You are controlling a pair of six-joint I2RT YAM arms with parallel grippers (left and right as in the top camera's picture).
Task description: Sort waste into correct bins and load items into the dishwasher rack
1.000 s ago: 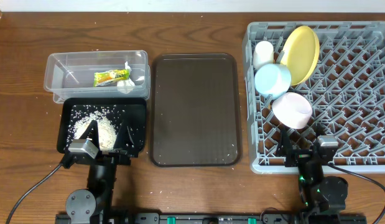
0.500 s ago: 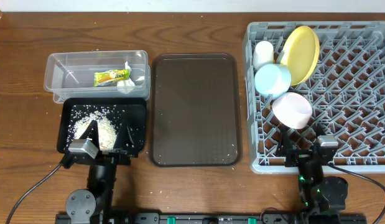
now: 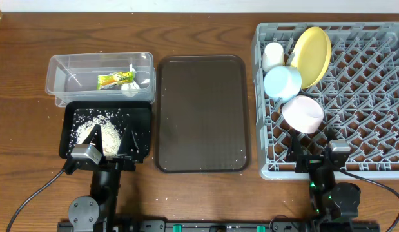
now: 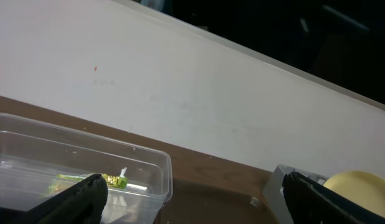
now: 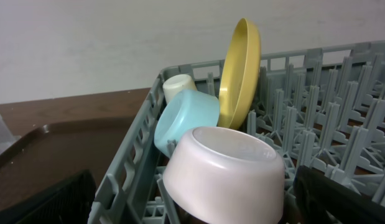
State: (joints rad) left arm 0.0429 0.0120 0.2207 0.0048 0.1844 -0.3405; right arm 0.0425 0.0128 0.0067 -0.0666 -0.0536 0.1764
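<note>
My left gripper (image 4: pixel 192 196) and right gripper (image 5: pixel 195 202) both sat wide open, empty. The snack wrapper (image 4: pixel 114 181) lay just ahead of the left one, print too blurry to read.

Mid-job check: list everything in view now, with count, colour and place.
Clear tub: one, transparent, far left.
Snack wrapper: one, green-yellow, in tub.
Tissue: one, white, in tub.
Black tray: one, black, near left.
Rice scraps: many, white, mostly in black tray.
Serving tray: one, brown, centre.
Rack: one, grey, right.
Plate: one, yellow, upright in rack.
Cup: one, white, in rack.
Blue bowl: one, light blue, in rack.
Pinkish bowl: one, white-pink, in rack.
Left jaws: one pair, black, open.
Right jaws: one pair, black, open.
</note>
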